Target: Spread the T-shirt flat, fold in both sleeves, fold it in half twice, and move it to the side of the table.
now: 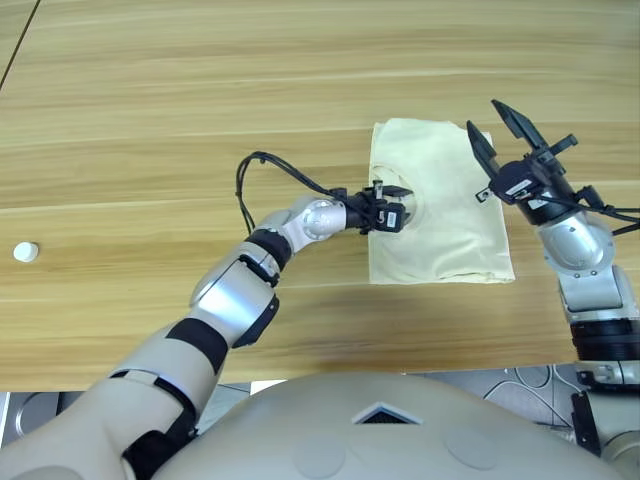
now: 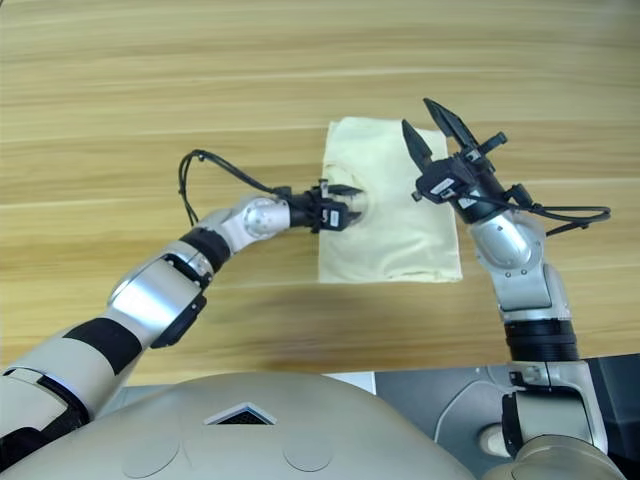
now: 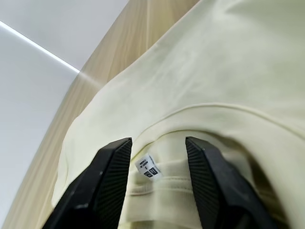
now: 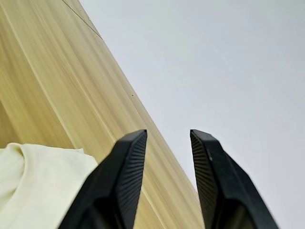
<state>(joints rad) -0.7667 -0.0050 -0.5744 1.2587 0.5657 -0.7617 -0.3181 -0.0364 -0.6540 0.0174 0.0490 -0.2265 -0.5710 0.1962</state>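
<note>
One folded T-shirt (image 1: 450, 240); left end effector (image 1: 400, 205) (fingers apart) rests on it.

Small white round object (image 1: 25, 251) lies on the wooden table (image 1: 200, 100) at 9 o'clock, alone and well apart from everything else; too small to tell what it is. A thin dark seam (image 1: 20, 45) cuts the tabletop at 10 o'clock, running diagonally to the edge of the view. Wood grain runs side to side in light and darker bands. Past the table's near edge at 5 o'clock is grey floor (image 1: 470, 381) with loose pale cables (image 1: 535, 378) on it. Plain pale wall (image 4: 228, 62) stands behind the table's far edge.
</note>
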